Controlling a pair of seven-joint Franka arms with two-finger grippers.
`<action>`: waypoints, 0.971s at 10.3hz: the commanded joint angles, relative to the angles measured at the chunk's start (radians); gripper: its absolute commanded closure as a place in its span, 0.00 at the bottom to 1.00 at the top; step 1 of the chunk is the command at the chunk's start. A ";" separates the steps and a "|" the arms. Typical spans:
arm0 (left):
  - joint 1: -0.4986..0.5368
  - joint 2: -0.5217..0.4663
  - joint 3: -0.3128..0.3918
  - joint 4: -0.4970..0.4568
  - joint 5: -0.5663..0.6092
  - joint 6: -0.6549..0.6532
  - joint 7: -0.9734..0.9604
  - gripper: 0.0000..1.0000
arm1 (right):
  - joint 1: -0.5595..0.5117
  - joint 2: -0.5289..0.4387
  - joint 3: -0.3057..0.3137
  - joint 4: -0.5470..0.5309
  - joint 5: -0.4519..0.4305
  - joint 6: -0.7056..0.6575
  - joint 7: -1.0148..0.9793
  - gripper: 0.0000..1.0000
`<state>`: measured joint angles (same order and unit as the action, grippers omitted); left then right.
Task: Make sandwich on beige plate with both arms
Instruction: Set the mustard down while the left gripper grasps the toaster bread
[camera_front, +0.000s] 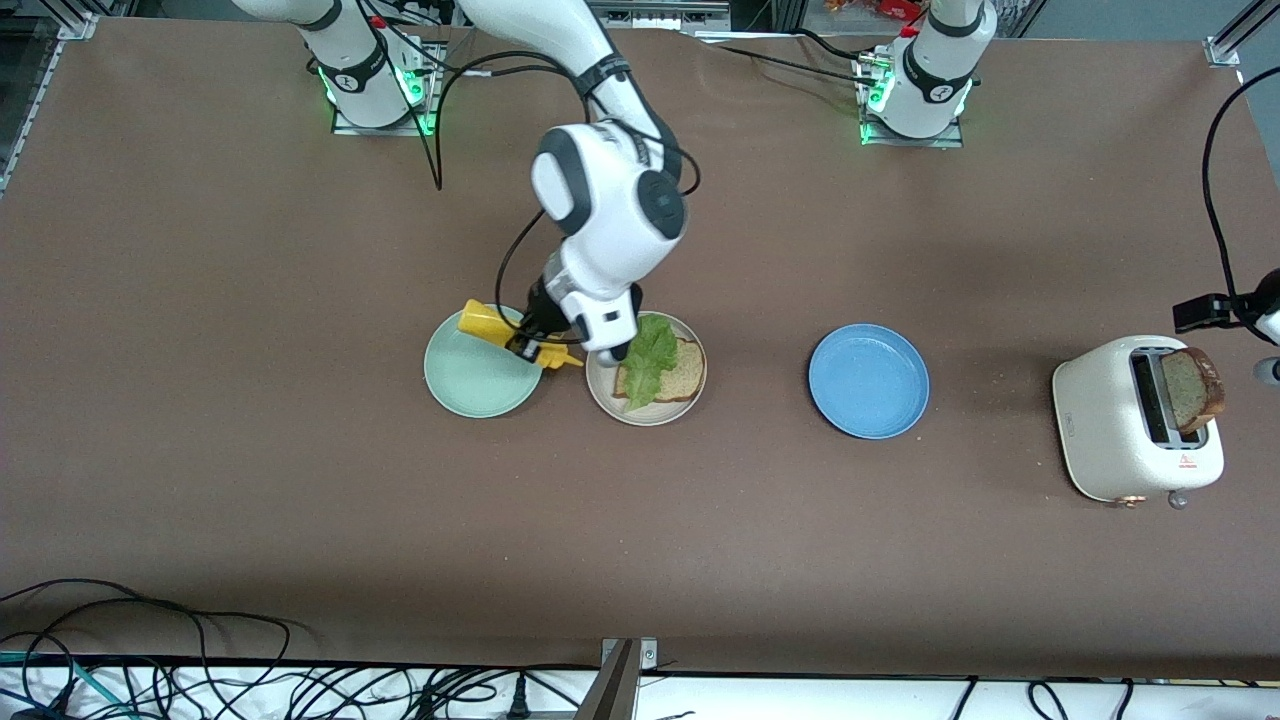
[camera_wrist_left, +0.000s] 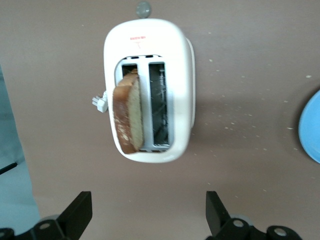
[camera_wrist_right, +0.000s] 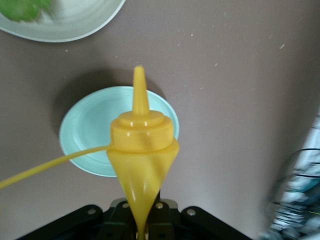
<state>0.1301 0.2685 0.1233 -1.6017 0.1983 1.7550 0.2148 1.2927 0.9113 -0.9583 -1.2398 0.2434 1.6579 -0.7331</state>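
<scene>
Over the gap between the mint plate (camera_front: 482, 372) and the beige plate (camera_front: 647, 385), your right gripper (camera_front: 533, 343) is clamped tight on the yellow bottle (camera_front: 508, 333), squeezing its body flat; the bottle lies tilted, its nozzle pointing toward the beige plate but short of the food. On that plate sits one bread slice (camera_front: 672, 375) with the lettuce (camera_front: 648, 366) laid across it, so the base layers appear to be in place. The second slice (camera_front: 1192, 388) stands in the toaster (camera_front: 1135, 420) at the left arm's end of the table, leaning out of one slot. Your left gripper (camera_wrist_left: 149, 215) hovers over the toaster with its jaws spread fully wide, holding nothing. The step in hand looks like the sauce. To do it well, carry the nozzle over the middle of the lettuce before any squeeze, tip it downward, and keep it just clear of the leaf so it does not drag the lettuce off the bread. Guard against drips on the table between the two plates. For the left arm, line the fingers (camera_wrist_left: 76, 212) up across the flat faces of the slice, not the crust edges, and lift straight up out of the slot.
</scene>
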 joint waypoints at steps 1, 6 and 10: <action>0.026 0.058 -0.008 0.014 0.023 0.049 0.024 0.00 | -0.070 -0.032 -0.060 -0.003 0.237 -0.041 -0.031 1.00; 0.083 0.156 -0.010 0.012 0.000 0.188 0.054 0.02 | -0.195 -0.075 -0.178 -0.139 0.693 -0.041 -0.242 1.00; 0.086 0.179 -0.008 0.012 0.001 0.193 0.052 0.92 | -0.283 -0.117 -0.256 -0.303 0.934 -0.199 -0.653 1.00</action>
<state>0.2048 0.4362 0.1219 -1.6018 0.1981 1.9447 0.2446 0.9974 0.8526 -1.1870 -1.4682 1.1123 1.5133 -1.2947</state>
